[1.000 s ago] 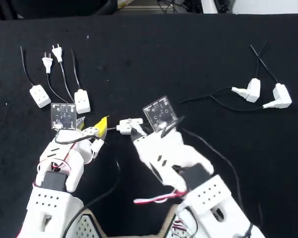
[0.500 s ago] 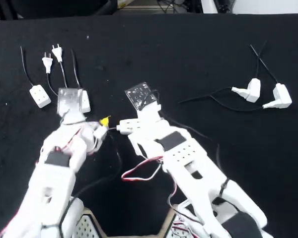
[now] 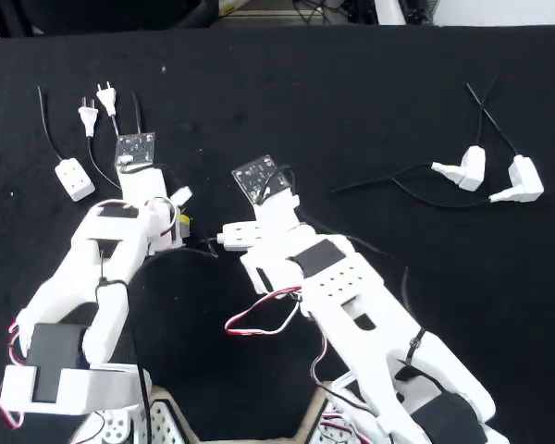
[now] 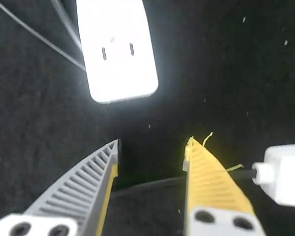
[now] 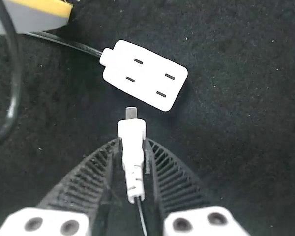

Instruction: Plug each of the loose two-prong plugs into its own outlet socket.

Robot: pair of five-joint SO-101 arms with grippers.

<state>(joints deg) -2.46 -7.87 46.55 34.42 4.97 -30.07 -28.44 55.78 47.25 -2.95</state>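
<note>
Right pincer (image 5: pixel 132 142) is clenched on a white plug (image 5: pixel 132 147), its prongs aimed at the four-slot outlet (image 5: pixel 145 81) just ahead and not yet touching it; from above, you see that outlet left of centre on the table (image 3: pixel 351 92). Your left pincer (image 4: pixel 152 144) is released, grey and yellow fingers spread over a black cable (image 4: pixel 152 183), with a white socket (image 4: pixel 117 49) just beyond the tips. You have two loose plugs (image 3: pixel 88 116) at the upper left of the high frame and two angled plugs (image 3: pixel 467 168) at the upper right.
</note>
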